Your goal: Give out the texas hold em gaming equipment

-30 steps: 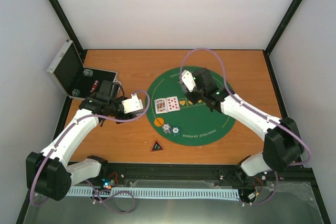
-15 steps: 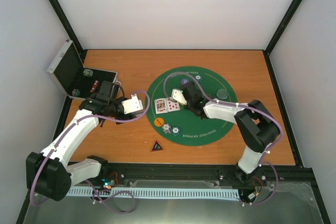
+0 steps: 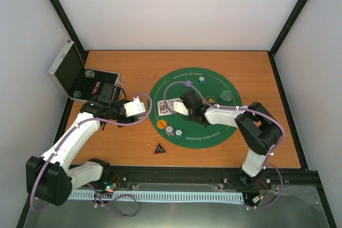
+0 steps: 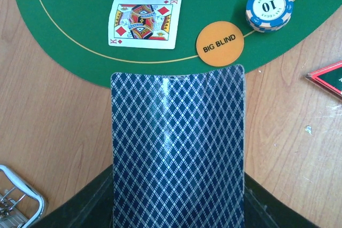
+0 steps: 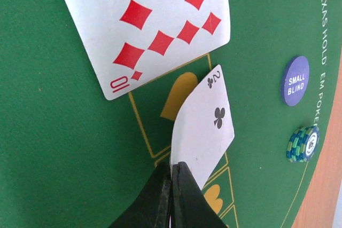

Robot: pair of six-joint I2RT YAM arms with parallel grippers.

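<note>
A wooden counter [image 3: 133,62] carries a round green mat [image 3: 214,126]. The right tool [image 5: 172,172] is pinched tight on the two of clubs [image 5: 206,126], tilted over the mat just beside the ten of diamonds [image 5: 144,25]. The left tool [image 3: 136,106], half spread, grips a blue-backed card [image 4: 178,148] by its side edges, over bare wood left of the mat.
</note>
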